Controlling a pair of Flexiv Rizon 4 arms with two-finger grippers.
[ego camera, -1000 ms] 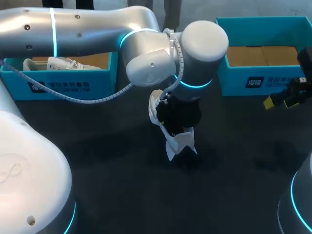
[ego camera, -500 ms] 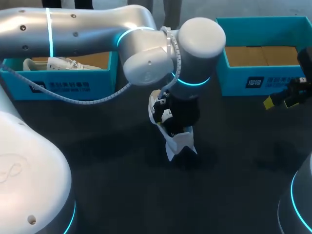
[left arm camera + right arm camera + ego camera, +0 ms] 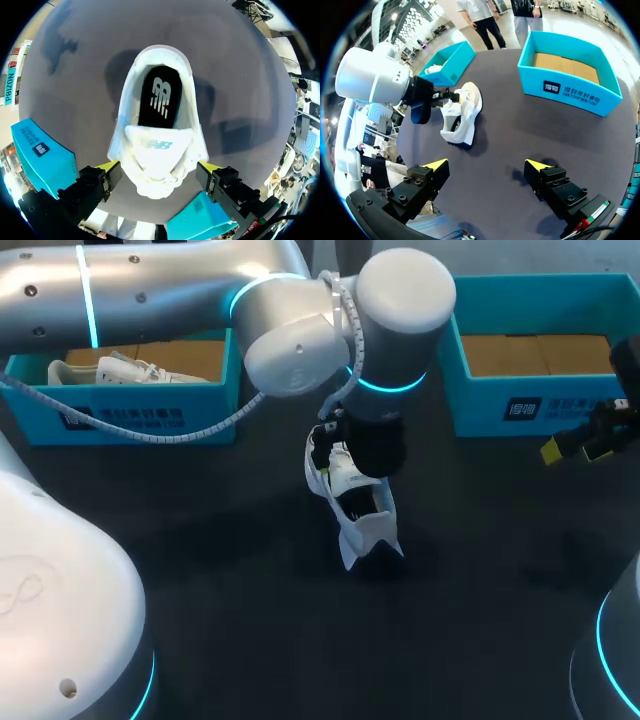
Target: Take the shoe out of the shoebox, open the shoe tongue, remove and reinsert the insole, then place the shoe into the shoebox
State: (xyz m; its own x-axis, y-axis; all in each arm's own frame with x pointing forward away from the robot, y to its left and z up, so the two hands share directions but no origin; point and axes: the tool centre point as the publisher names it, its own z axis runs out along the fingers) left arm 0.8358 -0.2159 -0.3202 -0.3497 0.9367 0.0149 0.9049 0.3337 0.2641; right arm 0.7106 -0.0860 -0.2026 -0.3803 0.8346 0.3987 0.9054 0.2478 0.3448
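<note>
A white shoe (image 3: 357, 512) lies on the dark table near the middle, its opening turned up. In the left wrist view the shoe (image 3: 159, 150) sits under and between the fingers of my left gripper (image 3: 159, 167), which stands open over its front part. Its white tongue (image 3: 158, 146) is folded forward and a black insole (image 3: 160, 95) shows inside. My right gripper (image 3: 486, 164) hangs open and empty over the table's right side, well away from the shoe (image 3: 465, 112).
A blue shoebox (image 3: 150, 415) at the back left holds another white shoe (image 3: 120, 370). A second blue shoebox (image 3: 520, 405) at the back right shows only its brown cardboard floor. My left arm (image 3: 300, 330) spans from the left to the table's middle.
My left gripper has opened wider and risen off the shoe, so more of the shoe now shows beneath it. The shoe and the right arm stayed where they were.
</note>
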